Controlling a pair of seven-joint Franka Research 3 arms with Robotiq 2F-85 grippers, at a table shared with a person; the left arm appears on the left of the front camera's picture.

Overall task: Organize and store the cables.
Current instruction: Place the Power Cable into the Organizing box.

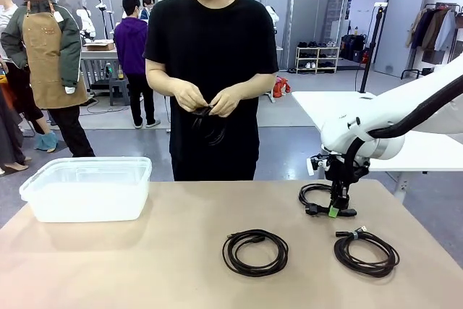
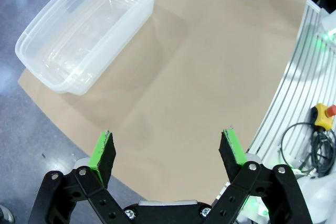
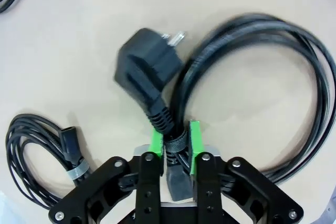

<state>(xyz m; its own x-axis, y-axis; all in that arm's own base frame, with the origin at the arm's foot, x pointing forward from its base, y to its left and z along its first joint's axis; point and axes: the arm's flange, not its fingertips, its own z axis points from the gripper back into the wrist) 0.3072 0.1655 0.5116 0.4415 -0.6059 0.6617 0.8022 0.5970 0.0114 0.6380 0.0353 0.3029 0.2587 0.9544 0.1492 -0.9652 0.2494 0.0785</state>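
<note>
Black coiled cable [image 3: 144, 72] tight within the right tool's [image 3: 175, 135] narrow jaws

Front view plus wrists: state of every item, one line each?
Left claw: open, empty, above the table.
Right claw: shut on power cord.
Power cord: coiled, gripped at its wrap, on table.
Clear bin: lidless, empty.
Centre cable: coiled, lying free.
Banded cable: coiled, tied, lying free.
Person's cable: held in both hands.
</note>
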